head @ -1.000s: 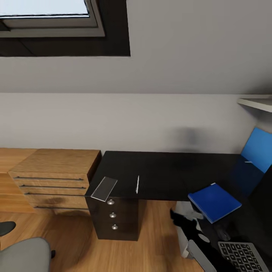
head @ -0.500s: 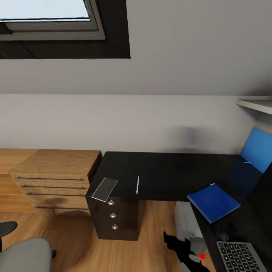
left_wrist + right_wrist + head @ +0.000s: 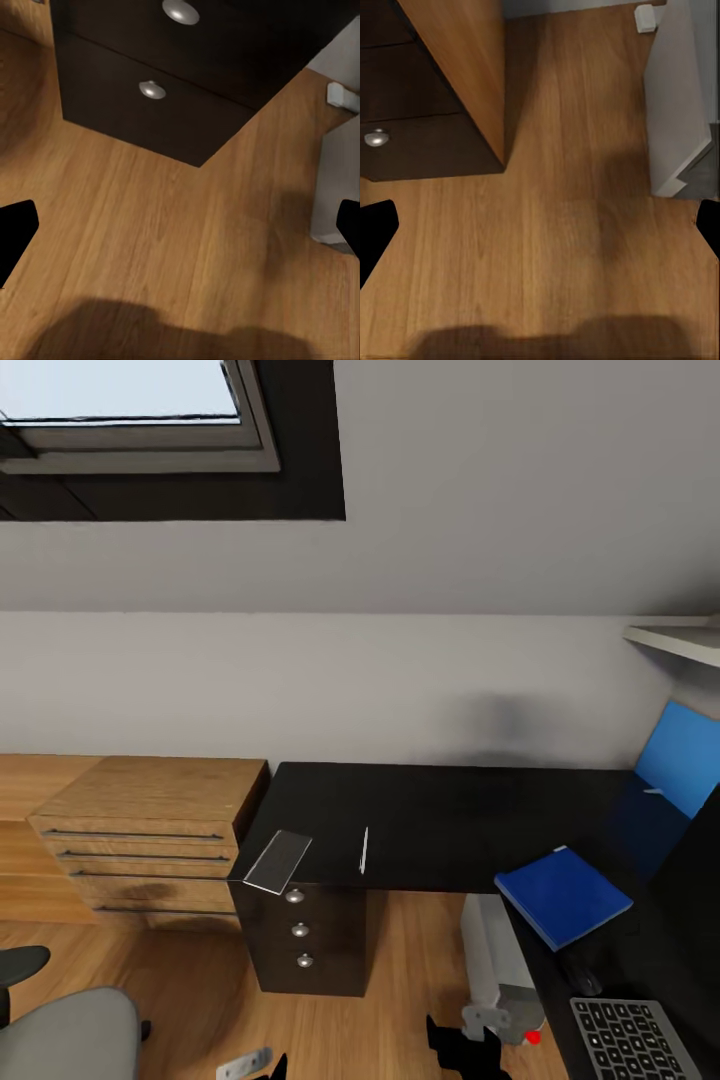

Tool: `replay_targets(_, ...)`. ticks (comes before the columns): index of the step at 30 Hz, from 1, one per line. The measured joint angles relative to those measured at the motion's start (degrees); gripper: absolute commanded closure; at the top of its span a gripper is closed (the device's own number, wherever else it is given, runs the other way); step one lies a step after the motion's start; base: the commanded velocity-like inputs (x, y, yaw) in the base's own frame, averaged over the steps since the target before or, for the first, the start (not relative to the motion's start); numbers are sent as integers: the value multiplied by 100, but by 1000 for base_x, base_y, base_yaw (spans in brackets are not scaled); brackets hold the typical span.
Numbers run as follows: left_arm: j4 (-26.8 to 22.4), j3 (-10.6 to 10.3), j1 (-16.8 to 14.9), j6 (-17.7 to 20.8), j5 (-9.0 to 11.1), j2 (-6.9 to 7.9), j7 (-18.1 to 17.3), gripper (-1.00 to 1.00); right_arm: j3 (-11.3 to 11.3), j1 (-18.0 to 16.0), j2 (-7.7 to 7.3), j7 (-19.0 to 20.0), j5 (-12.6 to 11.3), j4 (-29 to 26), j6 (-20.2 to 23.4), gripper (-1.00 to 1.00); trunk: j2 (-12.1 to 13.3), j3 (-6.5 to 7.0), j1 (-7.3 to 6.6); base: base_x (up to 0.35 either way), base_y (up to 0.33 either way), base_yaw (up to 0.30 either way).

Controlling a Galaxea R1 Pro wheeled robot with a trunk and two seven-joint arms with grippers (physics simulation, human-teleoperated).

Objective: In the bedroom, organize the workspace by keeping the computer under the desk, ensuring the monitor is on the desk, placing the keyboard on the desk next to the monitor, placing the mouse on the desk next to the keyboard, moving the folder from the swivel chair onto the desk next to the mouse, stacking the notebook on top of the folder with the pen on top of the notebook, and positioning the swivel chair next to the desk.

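Observation:
The blue folder (image 3: 563, 895) lies on the black desk (image 3: 450, 815), with the dark mouse (image 3: 585, 980) and the keyboard (image 3: 628, 1040) nearer me. A black slab at the right edge looks like the monitor (image 3: 698, 890). The grey notebook (image 3: 277, 860) overhangs the desk's left front corner, and the thin pen (image 3: 364, 850) lies beside it. Under the desk stands the white computer (image 3: 492, 950). The swivel chair (image 3: 65, 1032) sits at lower left. My left gripper (image 3: 180, 229) and right gripper (image 3: 540, 225) hang open and hold nothing above the wooden floor.
A light wooden chest (image 3: 150, 830) with bar handles adjoins the desk's left end. Dark drawers (image 3: 300, 935) with silver knobs stand below the notebook. A blue back panel (image 3: 680, 755) rises at far right, a white shelf (image 3: 680, 640) above it. Open floor (image 3: 200, 1000) lies between chair and drawers.
My right arm has dropped from beside the folder down to the picture's bottom edge. The left gripper's tip has come into view at the bottom. The desk items have not moved.

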Motion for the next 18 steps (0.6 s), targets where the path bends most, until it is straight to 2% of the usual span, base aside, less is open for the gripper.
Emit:
replay_targets(4,42,-6,0,-8,-22,67,-1,-100,12,0,-2,3,3,130,-12,-100,161,72,-88,0,0,0)
replay_targets(18,56,-6,0,-10,-28,96,6,-100,29,-1,36,4,-3,262,-13,-100,164,74,-89,0,0,0)
